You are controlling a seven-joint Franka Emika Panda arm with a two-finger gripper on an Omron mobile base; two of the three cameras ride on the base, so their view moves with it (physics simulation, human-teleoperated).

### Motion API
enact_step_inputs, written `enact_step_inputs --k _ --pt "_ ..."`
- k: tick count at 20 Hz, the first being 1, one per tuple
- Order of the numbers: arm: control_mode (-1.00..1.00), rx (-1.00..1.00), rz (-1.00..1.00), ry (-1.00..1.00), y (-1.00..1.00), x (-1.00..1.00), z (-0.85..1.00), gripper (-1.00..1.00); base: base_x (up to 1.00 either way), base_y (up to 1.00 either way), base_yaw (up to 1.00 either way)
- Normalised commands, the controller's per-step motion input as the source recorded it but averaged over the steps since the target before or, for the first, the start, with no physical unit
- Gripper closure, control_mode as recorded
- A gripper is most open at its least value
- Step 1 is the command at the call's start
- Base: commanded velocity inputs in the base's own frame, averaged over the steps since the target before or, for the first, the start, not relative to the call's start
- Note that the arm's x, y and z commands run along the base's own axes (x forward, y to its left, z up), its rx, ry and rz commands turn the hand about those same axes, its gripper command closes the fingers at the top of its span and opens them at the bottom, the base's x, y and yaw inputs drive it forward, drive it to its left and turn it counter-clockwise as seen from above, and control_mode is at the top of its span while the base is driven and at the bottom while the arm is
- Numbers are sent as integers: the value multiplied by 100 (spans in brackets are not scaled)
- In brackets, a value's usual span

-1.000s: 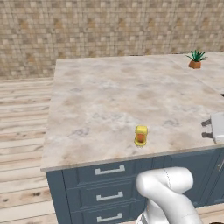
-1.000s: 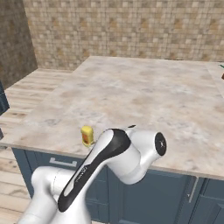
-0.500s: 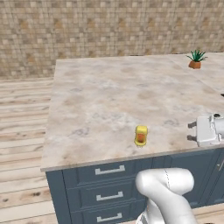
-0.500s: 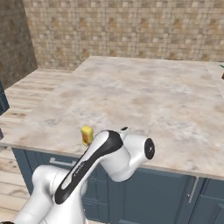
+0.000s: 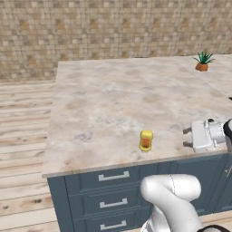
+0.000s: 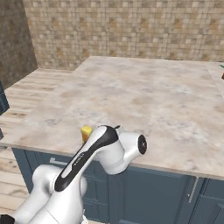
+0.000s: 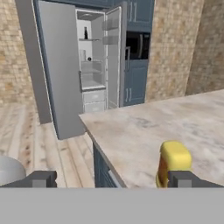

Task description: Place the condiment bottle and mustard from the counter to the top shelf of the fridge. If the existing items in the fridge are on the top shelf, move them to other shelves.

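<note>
Fridge [image 7: 65, 78] stands open, far across the floor from the mustard [image 7: 173, 168]. A dark bottle shape sits on its top shelf, too small to identify; two faint items on the shelf below, also unclear.

Mustard stands upright near the counter [image 5: 113, 108] front edge, above the drawers.

Gripper [image 5: 186, 137], to the right of the mustard, has its jaws spread wide, holding nothing.

Risks: a sideways approach could knock the squat mustard over the nearby edge. In the hand view one fingertip overlaps its base, so contact can't be judged. Right base view: the arm hides only the lower right part of the mustard.
</note>
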Motion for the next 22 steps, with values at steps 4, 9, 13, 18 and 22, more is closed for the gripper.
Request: enact_step_inputs --k 4,9,13,18,22 --pt "-100 0 6 0 36 27 -22 -100 0 0 0" --pt "-100 0 0 0 30 43 -28 -100 0 0 0" --pt "-100 0 0 0 5 45 -23 -100 0 0 0" --pt "-100 5 0 0 0 32 -25 -100 0 0 0" --pt "-100 10 0 0 0 14 -21 -100 0 0 0"
